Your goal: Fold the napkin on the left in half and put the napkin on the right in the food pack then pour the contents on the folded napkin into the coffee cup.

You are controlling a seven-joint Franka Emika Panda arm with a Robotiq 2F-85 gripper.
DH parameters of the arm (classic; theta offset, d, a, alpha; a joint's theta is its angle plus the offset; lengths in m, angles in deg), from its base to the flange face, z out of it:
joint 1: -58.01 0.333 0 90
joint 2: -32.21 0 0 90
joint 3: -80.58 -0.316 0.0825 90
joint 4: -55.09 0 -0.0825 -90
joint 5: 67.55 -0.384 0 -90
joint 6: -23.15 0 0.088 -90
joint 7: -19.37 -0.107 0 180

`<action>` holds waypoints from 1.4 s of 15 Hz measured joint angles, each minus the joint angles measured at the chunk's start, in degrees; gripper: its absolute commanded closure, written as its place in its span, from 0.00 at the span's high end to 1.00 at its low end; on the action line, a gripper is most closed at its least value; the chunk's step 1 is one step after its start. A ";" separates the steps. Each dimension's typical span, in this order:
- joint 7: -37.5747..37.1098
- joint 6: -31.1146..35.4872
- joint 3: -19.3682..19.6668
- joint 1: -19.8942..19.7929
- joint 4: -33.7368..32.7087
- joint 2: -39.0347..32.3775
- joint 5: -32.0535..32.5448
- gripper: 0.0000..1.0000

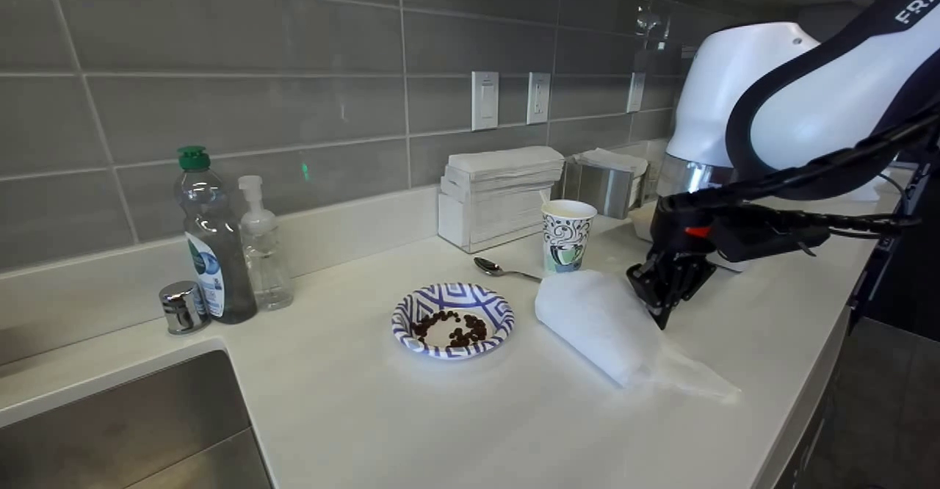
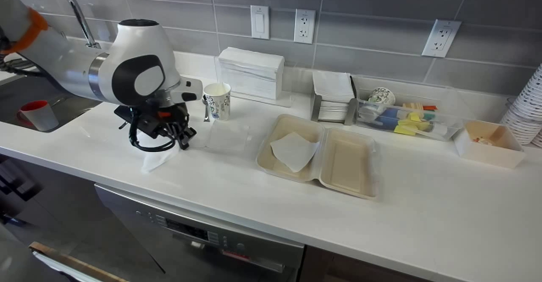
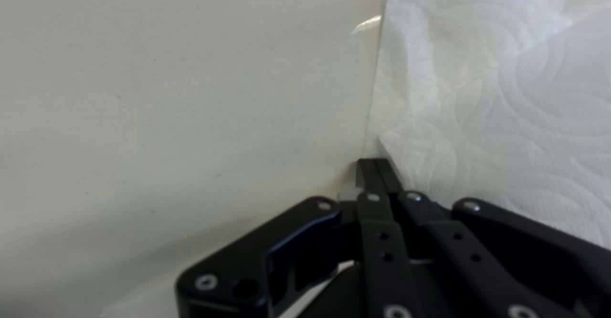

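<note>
The left napkin (image 1: 598, 320) lies on the counter, folded over, with a thin end trailing toward the counter's front edge. It also shows in the wrist view (image 3: 525, 103) and partly behind the arm in an exterior view (image 2: 157, 157). My gripper (image 3: 374, 163) is shut, its fingertips together beside the napkin's edge; nothing shows between them. It also shows in both exterior views (image 1: 661, 316) (image 2: 186, 142). The open food pack (image 2: 347, 165) holds another white napkin (image 2: 295, 150) in one half. The coffee cup (image 1: 565, 236) stands upright behind the folded napkin.
A blue-patterned bowl (image 1: 503, 320) holds small brown bits. A spoon (image 1: 499, 270) lies near the cup. A napkin stack (image 1: 507, 195), soap bottle (image 1: 213, 254) and pump bottle (image 1: 266, 261) stand along the wall. A clear bin (image 2: 406, 117) is behind the food pack. A sink (image 1: 132, 430) is nearby.
</note>
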 measured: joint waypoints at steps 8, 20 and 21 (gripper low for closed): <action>-6.71 -4.29 -0.89 -2.46 -0.11 2.48 6.60 0.00; -30.07 -4.87 -6.89 -13.24 -0.17 9.52 27.56 0.00; -33.44 -4.87 -7.78 -14.55 -0.23 9.89 30.51 0.00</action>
